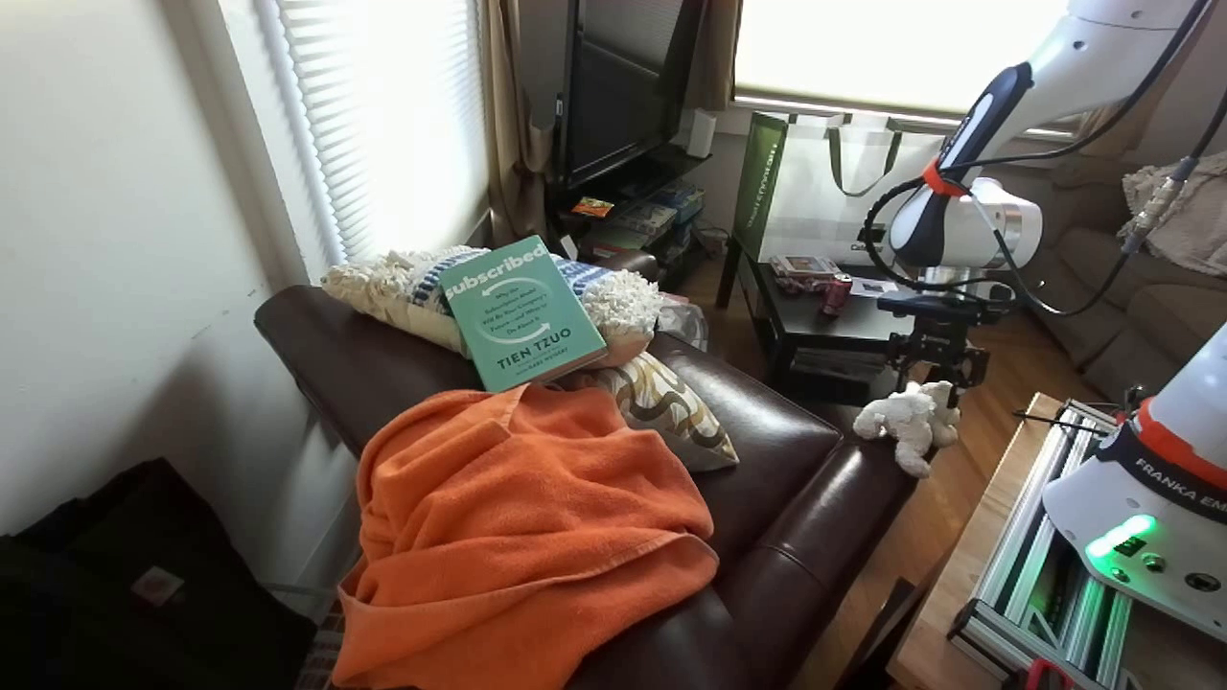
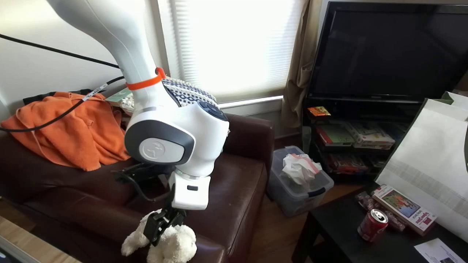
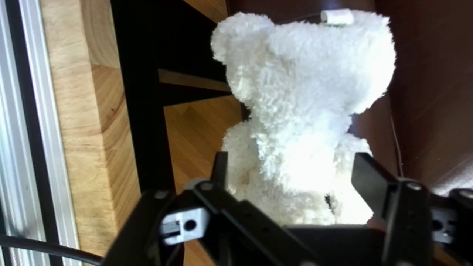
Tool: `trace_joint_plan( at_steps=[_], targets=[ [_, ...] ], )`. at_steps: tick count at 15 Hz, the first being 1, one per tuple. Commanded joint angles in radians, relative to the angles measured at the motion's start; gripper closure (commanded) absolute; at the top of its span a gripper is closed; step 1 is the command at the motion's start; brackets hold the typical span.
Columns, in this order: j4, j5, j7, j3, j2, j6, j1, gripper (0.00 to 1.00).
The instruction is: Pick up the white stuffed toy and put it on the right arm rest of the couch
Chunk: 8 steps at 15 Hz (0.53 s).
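One white stuffed toy (image 1: pixel 909 424): being released by the Robotiq gripper (image 3: pixel 290 166), fingers opening with the plush between them; at the one o'clock end of the right arm rest (image 1: pixel 815 522) of the brown leather couch (image 2: pixel 241 197) in an exterior view, contact with the leather unclear. One orange blanket (image 1: pixel 537 537): rumpled, nine o'clock of the arm rest. One green book (image 1: pixel 522 316), "Subscribed", Tien Tzuo: tilted, twelve o'clock of the blanket. One red can (image 2: pixel 373 225): upright on black coffee table (image 2: pixel 343 221).
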Motion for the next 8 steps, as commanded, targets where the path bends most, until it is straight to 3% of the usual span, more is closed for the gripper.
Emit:
trace_joint_plan(
  at_steps=[1, 2, 3, 4, 5, 6, 8],
  targets=[
    [-0.145, -0.084, 0.090, -0.037, -0.151, 0.142, 0.064, 0.00],
    [-0.217, -0.129, 0.141, -0.057, -0.209, 0.228, 0.106, 0.00],
    [-0.078, -0.136, 0.165, -0.038, -0.104, 0.232, 0.100, 0.00],
    [-0.105, -0.175, 0.208, -0.046, -0.126, 0.300, 0.131, 0.00],
    [-0.102, -0.166, 0.217, -0.091, -0.123, 0.349, 0.209, 0.00],
    [-0.094, -0.147, 0.171, -0.016, -0.114, 0.287, 0.094, 0.00],
    [-0.080, -0.157, 0.203, -0.036, -0.115, 0.325, 0.150, 0.00]
  ],
)
